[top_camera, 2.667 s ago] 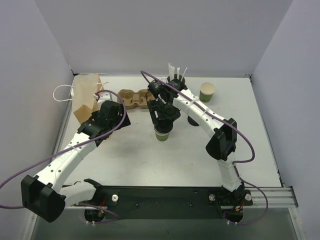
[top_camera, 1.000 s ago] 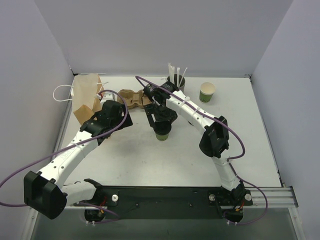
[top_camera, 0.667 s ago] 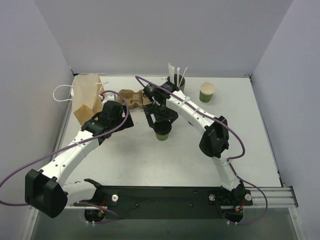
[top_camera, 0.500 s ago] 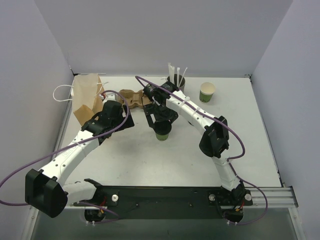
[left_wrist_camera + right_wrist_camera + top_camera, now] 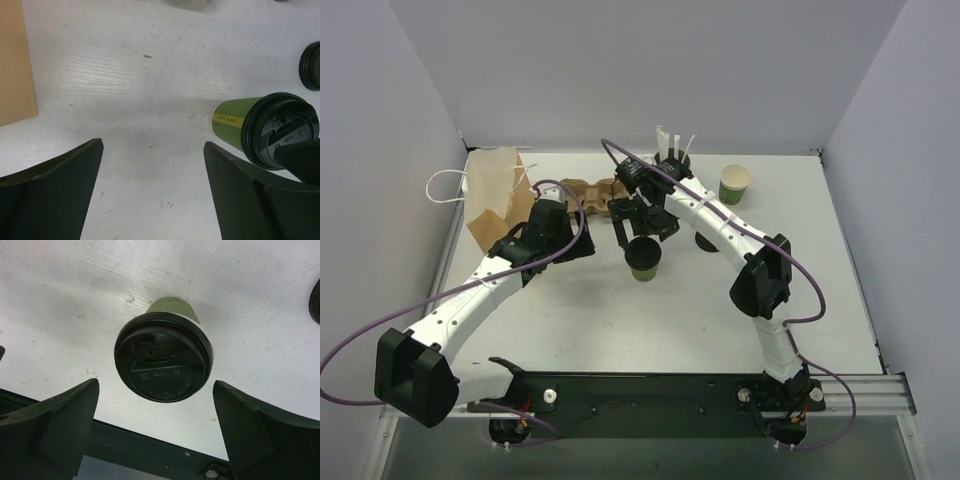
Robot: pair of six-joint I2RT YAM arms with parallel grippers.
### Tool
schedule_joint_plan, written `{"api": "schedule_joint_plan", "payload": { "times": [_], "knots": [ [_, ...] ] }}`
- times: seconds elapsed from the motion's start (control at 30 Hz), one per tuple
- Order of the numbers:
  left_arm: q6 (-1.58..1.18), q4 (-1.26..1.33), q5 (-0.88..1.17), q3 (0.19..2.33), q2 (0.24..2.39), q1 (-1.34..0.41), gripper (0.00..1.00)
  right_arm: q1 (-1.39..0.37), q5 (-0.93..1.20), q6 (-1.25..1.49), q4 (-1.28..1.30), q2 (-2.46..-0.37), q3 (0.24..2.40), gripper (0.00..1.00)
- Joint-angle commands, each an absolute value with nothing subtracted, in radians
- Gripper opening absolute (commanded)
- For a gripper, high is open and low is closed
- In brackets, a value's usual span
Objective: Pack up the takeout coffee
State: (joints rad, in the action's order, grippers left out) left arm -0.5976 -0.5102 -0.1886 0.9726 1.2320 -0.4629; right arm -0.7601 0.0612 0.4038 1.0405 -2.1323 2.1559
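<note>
Top external view has the small green paper cup with the round black plastic lid (image 5: pixel 643 258) standing upright near the middle of the white table (image 5: pixel 620 320), apart from the brown paper bag (image 5: pixel 492 195) at far left and the brown cardboard cup carrier (image 5: pixel 588 193) behind it. The right gripper (image 5: pixel 642 232) hangs over the cup with its jaws spread wide and nothing in them; the left gripper (image 5: pixel 572 243) hovers beside the cup on the bag side, likewise wide and empty. The step in hand looks to be taking hold of the lidded cup so it can go to the carrier or the bag. To do it well, the left gripper should move over to the cup until its fingers flank the green wall below the lid's rim, close gently so the paper does not buckle, and lift without tilting. Right wrist view gives what the overhead cannot: the lid (image 5: pixel 163 357) lies nearly centred between the two fingers (image 5: pixel 55 425) and looks evenly seated. Left wrist view alone shows the cup's side wall (image 5: pixel 232 120) with its yellow band, and a dark shape crossing the lid's lower edge, probably the other arm's finger, though too cropped to be sure. Only the overhead shows the dark grey straw holder (image 5: pixel 672 168) and the open green cup without a lid (image 5: pixel 735 184) at the back
</note>
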Motion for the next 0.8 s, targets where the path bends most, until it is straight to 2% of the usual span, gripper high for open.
{"api": "schedule_joint_plan", "payload": {
  "times": [0.0, 0.1, 0.27, 0.5, 0.53, 0.77],
  "knots": [
    [-0.574, -0.431, -0.095, 0.982, 1.256, -0.463, 0.93, -0.718, 0.054, 0.429, 1.043, -2.039, 2.086, 0.92],
    [-0.571, -0.408, -0.045, 0.991, 1.281, -0.477, 0.88, -0.683, 0.038, 0.452, 0.997, -1.970, 2.014, 0.90],
    [-0.566, -0.396, -0.034, 1.045, 1.342, -0.552, 0.78, -0.647, 0.070, 0.497, 0.865, -1.838, 1.827, 0.81],
    [-0.568, -0.410, -0.064, 1.140, 1.440, -0.612, 0.67, -0.641, 0.150, 0.537, 0.733, -1.792, 1.692, 0.57],
    [-0.568, -0.413, -0.064, 1.147, 1.445, -0.615, 0.67, -0.641, 0.152, 0.537, 0.724, -1.793, 1.684, 0.51],
    [-0.566, -0.422, -0.061, 1.186, 1.477, -0.629, 0.63, -0.641, 0.170, 0.549, 0.675, -1.798, 1.634, 0.45]
  ]
}}
